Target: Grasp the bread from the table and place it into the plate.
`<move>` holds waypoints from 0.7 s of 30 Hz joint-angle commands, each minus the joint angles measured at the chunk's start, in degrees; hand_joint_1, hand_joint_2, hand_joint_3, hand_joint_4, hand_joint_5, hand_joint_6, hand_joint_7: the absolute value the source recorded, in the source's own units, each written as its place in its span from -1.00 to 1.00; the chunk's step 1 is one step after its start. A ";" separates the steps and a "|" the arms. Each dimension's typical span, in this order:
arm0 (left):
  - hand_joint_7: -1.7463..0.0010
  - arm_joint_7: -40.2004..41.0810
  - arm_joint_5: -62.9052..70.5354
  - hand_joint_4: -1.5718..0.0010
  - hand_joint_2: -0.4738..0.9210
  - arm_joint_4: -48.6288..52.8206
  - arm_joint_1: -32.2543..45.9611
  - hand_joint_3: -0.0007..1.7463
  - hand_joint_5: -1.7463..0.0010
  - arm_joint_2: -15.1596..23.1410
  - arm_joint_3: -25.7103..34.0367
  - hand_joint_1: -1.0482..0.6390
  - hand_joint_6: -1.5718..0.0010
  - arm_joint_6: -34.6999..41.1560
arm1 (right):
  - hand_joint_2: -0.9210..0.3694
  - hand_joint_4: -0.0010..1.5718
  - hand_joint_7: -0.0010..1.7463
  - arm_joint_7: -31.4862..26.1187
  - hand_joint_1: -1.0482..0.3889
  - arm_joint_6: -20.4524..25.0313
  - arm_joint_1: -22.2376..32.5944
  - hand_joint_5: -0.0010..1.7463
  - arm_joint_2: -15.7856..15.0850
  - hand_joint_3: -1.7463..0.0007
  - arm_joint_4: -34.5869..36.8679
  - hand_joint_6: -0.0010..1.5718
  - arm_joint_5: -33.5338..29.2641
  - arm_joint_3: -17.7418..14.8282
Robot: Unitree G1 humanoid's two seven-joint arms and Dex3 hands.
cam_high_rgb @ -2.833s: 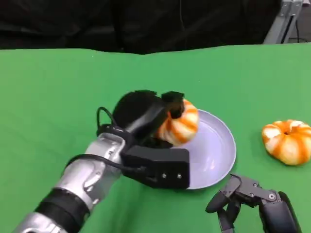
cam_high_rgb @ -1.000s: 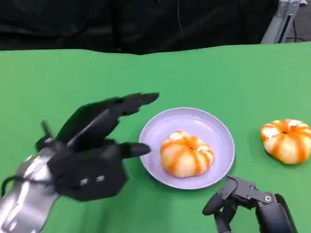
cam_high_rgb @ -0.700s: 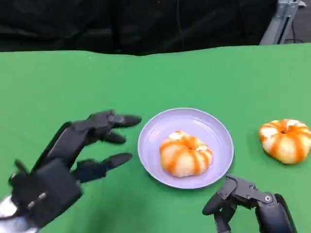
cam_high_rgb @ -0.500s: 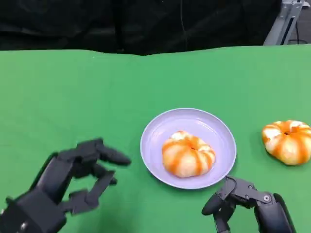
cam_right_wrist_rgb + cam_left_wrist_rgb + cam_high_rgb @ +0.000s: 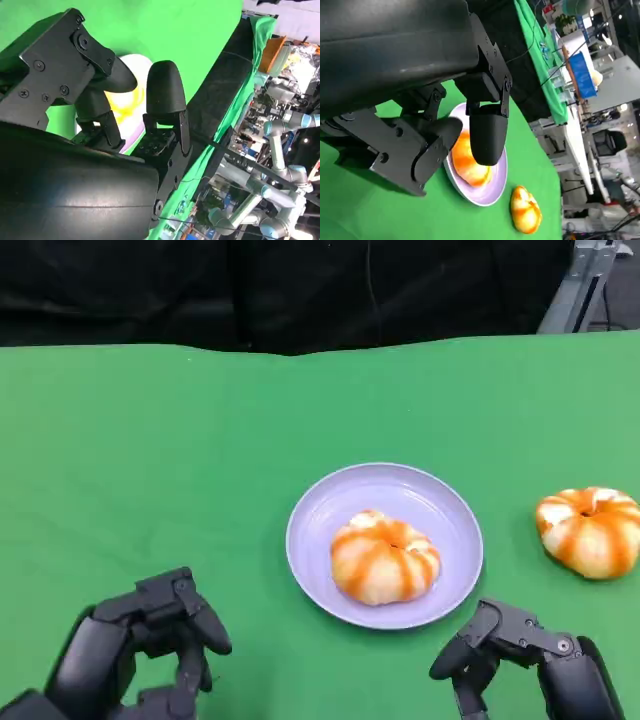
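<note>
An orange-and-white striped bread [image 5: 385, 557] lies inside the lavender plate [image 5: 330, 508] in the middle of the green table. My left hand [image 5: 140, 660] sits at the near left, well apart from the plate, its fingers curled in and holding nothing. My right hand [image 5: 525, 660] rests at the near right, just in front of the plate's rim, also curled and holding nothing. The left wrist view has the left hand [image 5: 425, 105] in front of the bread [image 5: 468, 164] on the plate [image 5: 492, 190]. Past the right hand [image 5: 105, 130] in its wrist view, part of the plate [image 5: 141, 66] and the bread [image 5: 128, 107] appear.
A second striped bread [image 5: 590, 530] lies on the cloth right of the plate, and shows as the loose bread [image 5: 525, 216] in the left wrist view. The green table ends at a dark backdrop at the far edge. A metal stand [image 5: 580, 285] rises at the far right.
My left hand carried the bread over the plate, let it go there, then drew back to the near left and curled its fingers. The right hand stayed put.
</note>
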 commanded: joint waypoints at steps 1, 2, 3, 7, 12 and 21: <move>-0.81 0.43 0.51 -0.05 0.21 1.31 0.46 0.66 -1.00 -0.15 0.24 0.15 0.01 -2.33 | -0.04 0.07 0.46 0.02 0.41 -1.06 0.64 0.81 -0.89 -0.51 -0.69 0.09 0.37 -0.59; -0.82 0.31 0.61 -0.05 0.20 1.57 0.44 0.66 -1.00 -0.11 0.26 0.14 0.02 -2.71 | -0.03 0.07 0.46 -0.05 0.40 -1.25 0.64 0.81 -0.95 -0.51 -0.65 0.09 0.18 -0.64; -0.82 0.18 0.62 -0.05 0.20 1.65 0.44 0.66 -1.00 -0.02 0.25 0.14 0.02 -2.75 | -0.03 0.07 0.46 -0.08 0.40 -1.49 0.56 0.81 -1.05 -0.52 -0.55 0.09 0.05 -0.72; -0.82 -0.12 0.43 -0.05 0.19 2.09 0.41 0.66 -1.00 0.16 0.31 0.14 0.02 -3.14 | -0.02 0.07 0.47 -0.04 0.40 -1.58 0.85 0.81 -0.99 -0.53 -0.75 0.09 -0.06 -0.67; -0.84 -0.44 0.49 -0.05 0.17 3.01 0.17 0.68 -1.00 0.47 0.28 0.16 0.02 -4.24 | -0.01 0.07 0.47 0.06 0.41 -1.53 0.99 0.80 -0.87 -0.55 -0.73 0.09 0.21 -0.61; -0.83 -0.64 0.41 -0.04 0.16 3.83 -0.17 0.70 -1.00 0.77 0.06 0.24 0.02 -4.74 | 0.00 0.08 0.47 0.38 0.42 -1.21 1.01 0.80 -0.85 -0.55 -1.00 0.09 0.62 -0.58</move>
